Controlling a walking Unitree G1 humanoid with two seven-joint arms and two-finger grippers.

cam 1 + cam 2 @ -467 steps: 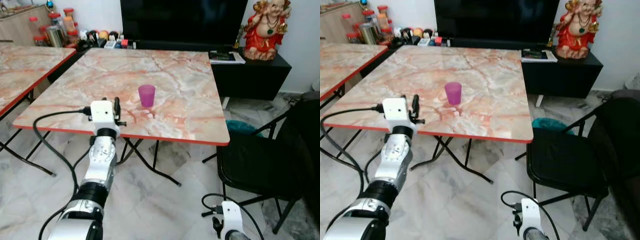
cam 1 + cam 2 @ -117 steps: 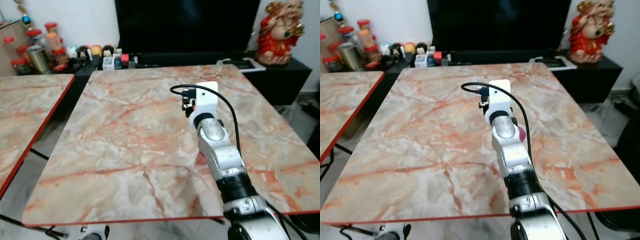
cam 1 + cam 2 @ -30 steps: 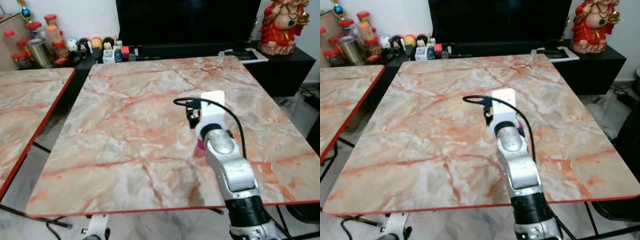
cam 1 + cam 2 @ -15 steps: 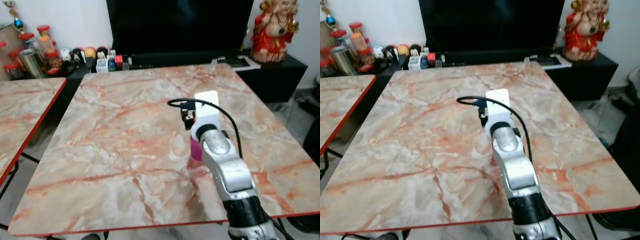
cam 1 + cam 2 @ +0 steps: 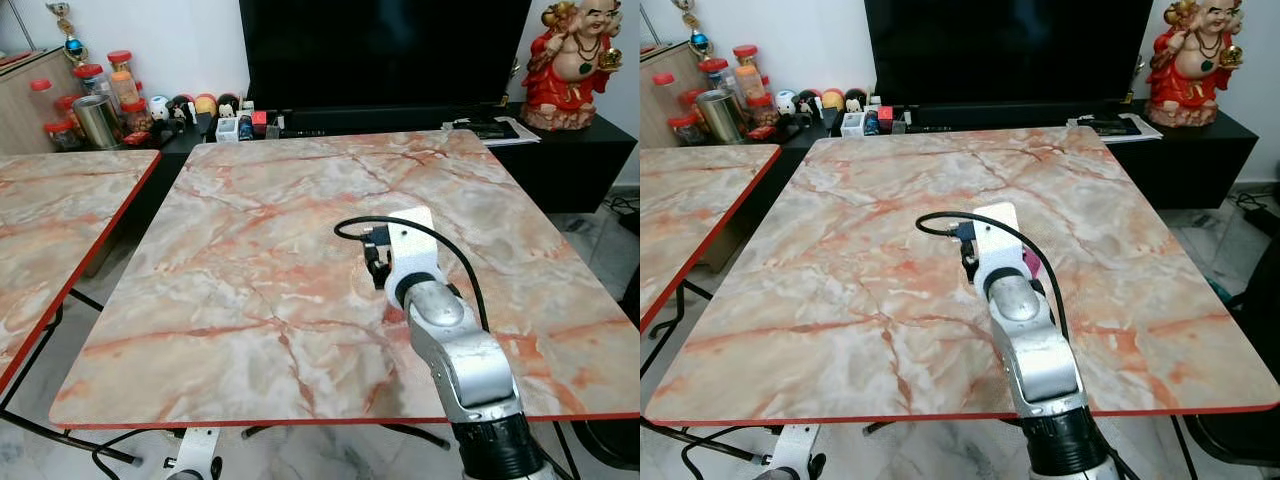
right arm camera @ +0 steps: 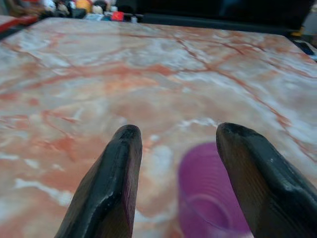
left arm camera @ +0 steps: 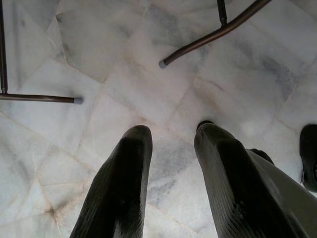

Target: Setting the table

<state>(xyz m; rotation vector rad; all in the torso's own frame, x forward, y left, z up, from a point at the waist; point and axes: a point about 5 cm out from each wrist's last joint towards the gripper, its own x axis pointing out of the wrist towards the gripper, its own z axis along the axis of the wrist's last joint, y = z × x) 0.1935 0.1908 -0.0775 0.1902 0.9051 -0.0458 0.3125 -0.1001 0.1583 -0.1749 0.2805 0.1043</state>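
A purple cup (image 6: 210,191) stands upright on the marble table (image 5: 250,300). My right gripper (image 6: 178,130) is open just above and behind it. In the right wrist view the cup sits between and below the two black fingers (image 6: 116,178), partly hidden behind the right one. From the head, the right arm's white wrist housing (image 5: 410,245) covers most of the cup, and a magenta sliver of the cup (image 5: 1032,263) shows beside it. My left gripper (image 7: 172,129) hangs open below the table's front edge over the marble floor, holding nothing.
A second marble table (image 5: 60,220) stands to the left. Behind the table are a large black TV (image 5: 390,50), a low cabinet with jars (image 5: 100,110) and a red figurine (image 5: 585,50). Folding table legs (image 7: 213,37) cross the floor under the table.
The head view has shifted a little. The right arm stays over the cup, and the wrist now hides more of it than half a second ago.
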